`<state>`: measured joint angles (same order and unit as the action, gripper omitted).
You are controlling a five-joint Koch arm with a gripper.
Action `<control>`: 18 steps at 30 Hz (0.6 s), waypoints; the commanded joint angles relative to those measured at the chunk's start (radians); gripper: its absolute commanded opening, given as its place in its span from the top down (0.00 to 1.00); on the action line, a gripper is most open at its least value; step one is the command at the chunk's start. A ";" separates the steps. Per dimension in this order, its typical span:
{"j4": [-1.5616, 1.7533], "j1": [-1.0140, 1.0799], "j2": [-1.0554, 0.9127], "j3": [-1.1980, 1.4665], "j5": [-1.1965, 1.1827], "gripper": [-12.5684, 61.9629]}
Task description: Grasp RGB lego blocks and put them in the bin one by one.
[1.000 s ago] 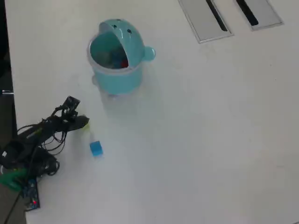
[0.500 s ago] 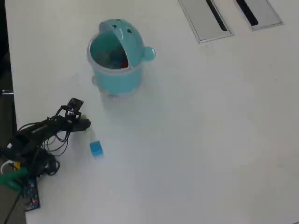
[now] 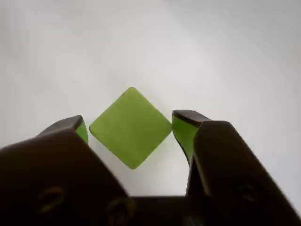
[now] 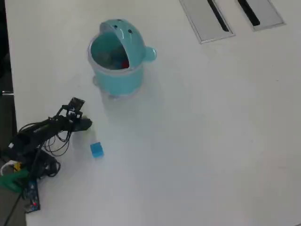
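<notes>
In the wrist view a yellowish-green block [image 3: 130, 126] lies corner-on on the white table, between my two dark jaws. My gripper [image 3: 129, 120] is open, with a small gap on the left side of the block. In the overhead view my gripper [image 4: 86, 124] is low over the table at the left, and the green block is hidden under it. A blue block [image 4: 97, 149] lies just in front of the gripper. The teal whale-like bin [image 4: 115, 77] stands behind the gripper with its lid flipped up. Something red [image 4: 125, 63] shows inside it.
The arm's base and its cables [image 4: 28, 150] sit at the table's left edge. Two grey slotted panels [image 4: 207, 19] are set into the table at the back right. White table [image 4: 202, 132] spreads to the right.
</notes>
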<state>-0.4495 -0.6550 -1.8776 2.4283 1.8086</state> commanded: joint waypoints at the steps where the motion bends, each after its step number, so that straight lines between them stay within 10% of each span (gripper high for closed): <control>1: 0.020 -0.017 -0.003 -0.055 0.012 0.41; 18: -0.020 -0.089 -0.057 -0.029 -0.064 0.55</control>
<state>-0.4847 -0.7348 -1.9037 2.4314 1.7426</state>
